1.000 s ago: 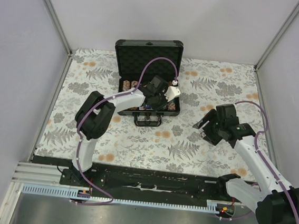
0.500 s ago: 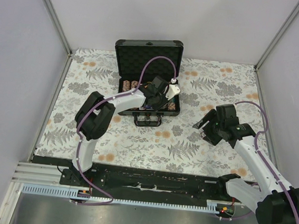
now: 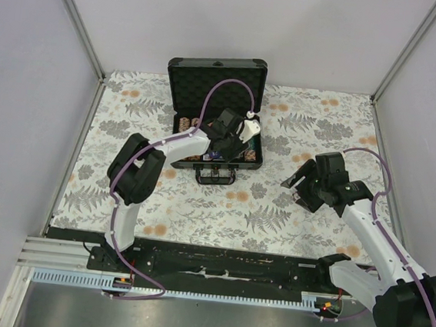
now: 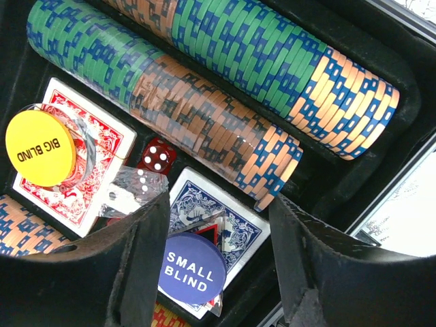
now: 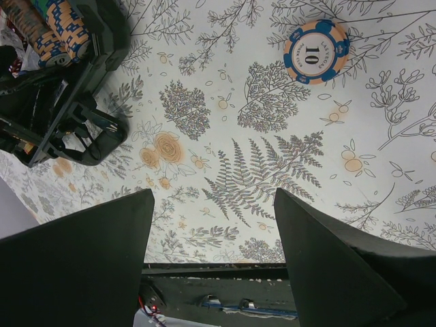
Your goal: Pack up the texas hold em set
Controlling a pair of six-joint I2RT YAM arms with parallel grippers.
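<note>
While the briefcase (image 3: 216, 82) sits open at far centre of the surface (image 3: 290, 217), lid upright at the back, its tray holds rows of chips (image 4: 204, 116) on edge in green, orange & blue-striped blocks. Beside the rows lie a red deck (image 4: 65, 197) & a blue deck (image 4: 228, 204), w/ a red die (image 4: 157, 157) between them. A yellow BIG BLIND button (image 4: 39, 148) rests on the red deck; a blue SMALL BLIND button (image 4: 192, 269) rests on the blue deck.

Left gripper (image 4: 219, 225) hangs over the tray, jaws apart either side of the blue deck, nothing clamped.

Right gripper (image 5: 212, 204) hovers over the surface, right of & nearer than the case, jaws wide, empty. A loose chip (image 5: 317, 51) marked 10 lies flat on the floral print, apart from the case.
</note>
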